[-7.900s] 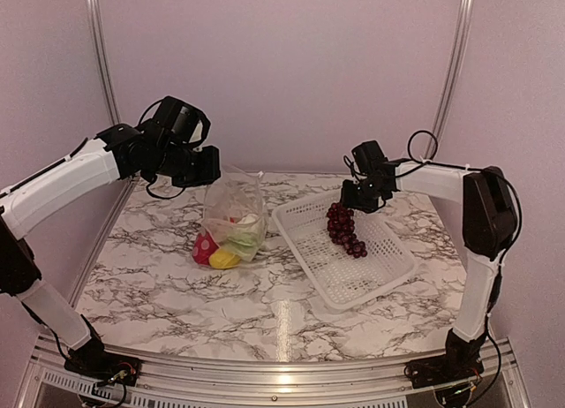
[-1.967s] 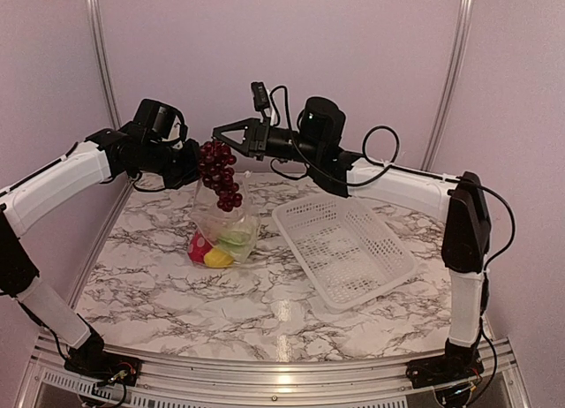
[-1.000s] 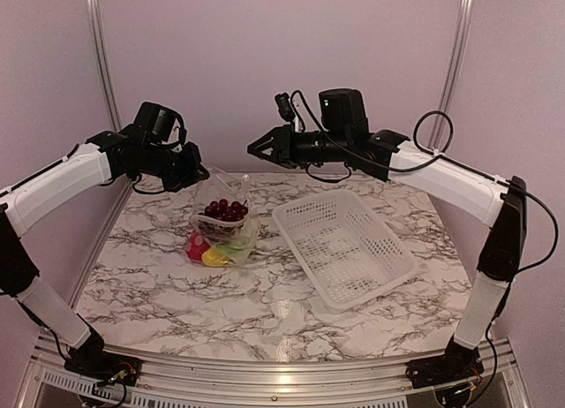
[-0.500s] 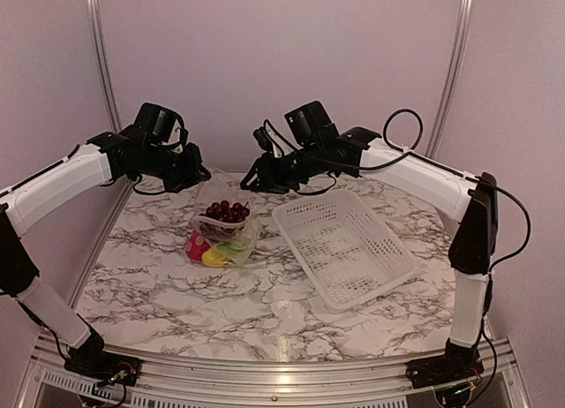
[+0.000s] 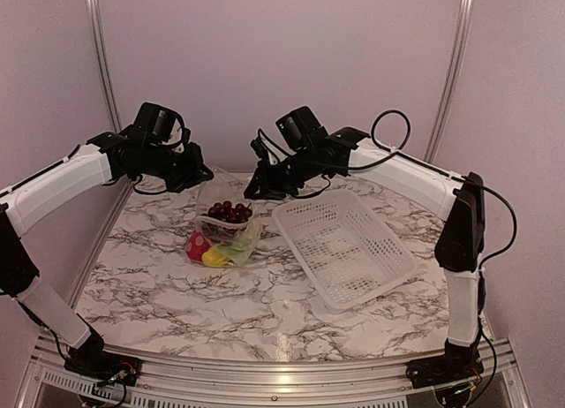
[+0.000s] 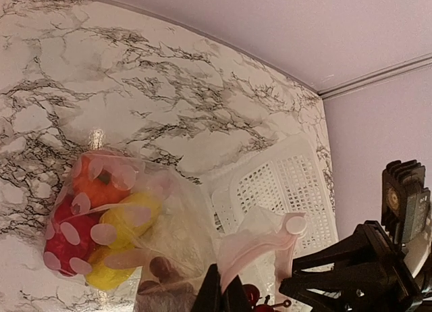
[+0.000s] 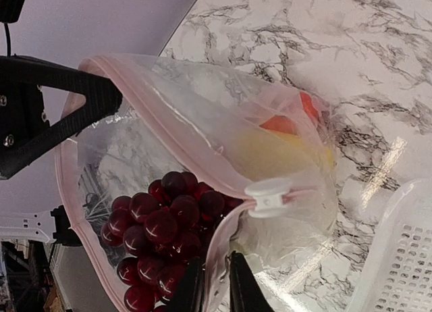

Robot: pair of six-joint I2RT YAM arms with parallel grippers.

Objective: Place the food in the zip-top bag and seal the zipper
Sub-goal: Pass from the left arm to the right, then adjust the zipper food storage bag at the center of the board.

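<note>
Your right tool has dropped to pinch the zip-top bag rim, opposite your left tool, which is clamped on it too. With the grape bunch inside, the zipper comes next.

The top external camera sits high at the near edge, behind both arm bases. It faces the far wall with a downward tilt, wide enough to take in the whole worktop, the basket and the zip-top bag. The left wrist camera hangs close over the bag from the left, facing down across the worktop toward the basket, with the right end effector at its lower right. The right wrist camera is nearest of all, at the bag's mouth and facing down into it, with the left end effector at its left edge. All three views share the bag and part of the basket.
</note>
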